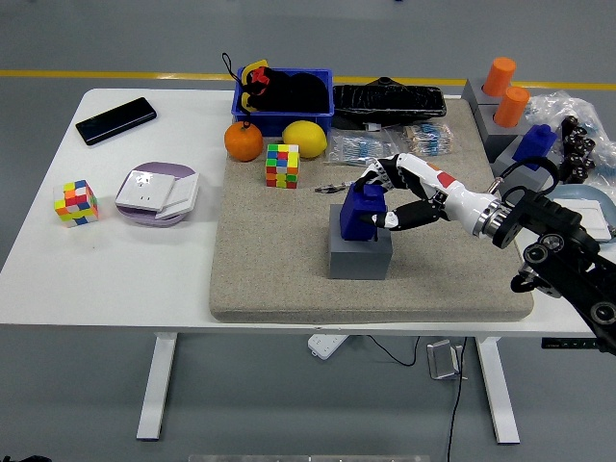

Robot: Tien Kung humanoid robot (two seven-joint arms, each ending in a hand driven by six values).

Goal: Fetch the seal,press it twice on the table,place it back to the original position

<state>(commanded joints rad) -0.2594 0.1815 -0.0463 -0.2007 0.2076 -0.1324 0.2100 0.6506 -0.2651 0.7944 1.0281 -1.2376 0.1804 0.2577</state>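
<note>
Table (144, 269), white, carries a tan felt mat (279, 279) over its right half. Near the mat's middle stands a grey block (358, 258); the seal (364, 211), a deep blue stepped stamp with a knob on top, sits tilted on it. Reaching in from the right edge, the right hand (402, 195) has its fingers curled around the seal.

The right hand (390, 197) grips the blue seal (363, 209), tilted on its grey base (359, 253), on the mat (289, 279) near the tabletop's (115, 279) right half.
</note>
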